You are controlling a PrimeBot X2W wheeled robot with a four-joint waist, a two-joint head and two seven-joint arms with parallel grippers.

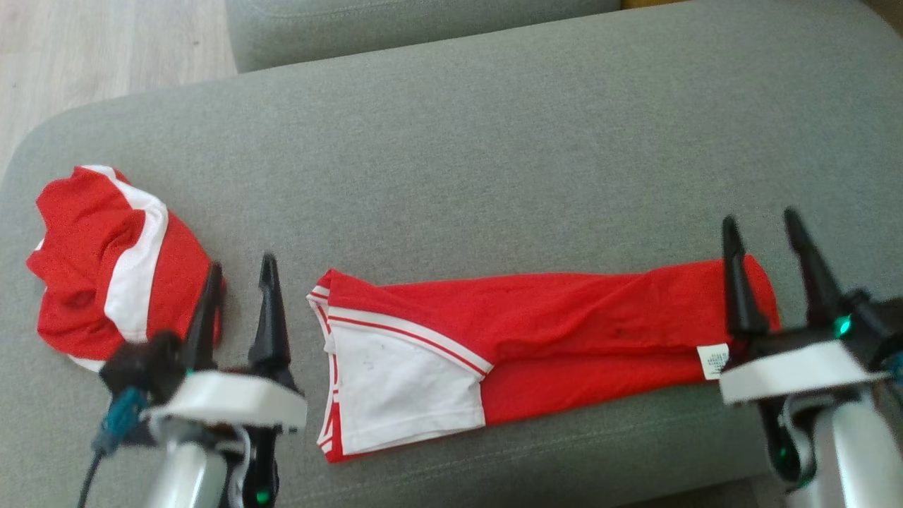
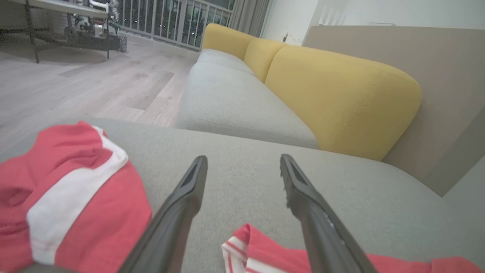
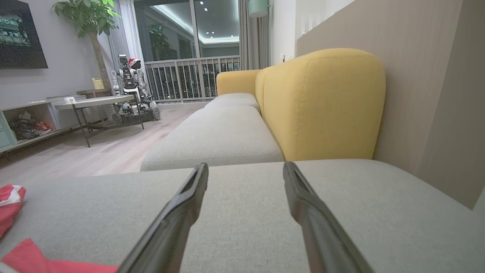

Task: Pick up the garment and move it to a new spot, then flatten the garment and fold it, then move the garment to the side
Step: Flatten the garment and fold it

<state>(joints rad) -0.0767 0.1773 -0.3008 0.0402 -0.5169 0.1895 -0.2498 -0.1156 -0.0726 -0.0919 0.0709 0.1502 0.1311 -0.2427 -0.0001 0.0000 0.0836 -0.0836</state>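
On the grey sofa cushion [image 1: 494, 141], a red-and-white crumpled garment [image 1: 106, 261] lies far left, just beside the left gripper [image 1: 241, 264], whose jaws stand apart and empty. The red folded garment [image 1: 550, 331] extends rightward to the right gripper [image 1: 760, 219], jaws likewise apart and empty.

You are looking at a home, and this is its living room. You can see a long sofa [image 1: 494, 141] with soft grey seats and big yellow cushions [image 3: 322, 102] at the back. The floor [image 2: 75, 91] is pale wood. Across the room there is a low table [image 3: 94, 101], an open shelf [image 3: 26, 121] with things in it, and a dark screen [image 3: 19, 34] on the wall. A tall green plant [image 3: 87, 15] stands near the corner. Long curtains [image 3: 250, 41] hang by a big window with a railing [image 3: 189, 77]. A red and white garment [image 1: 536, 331] lies on the sofa seat.
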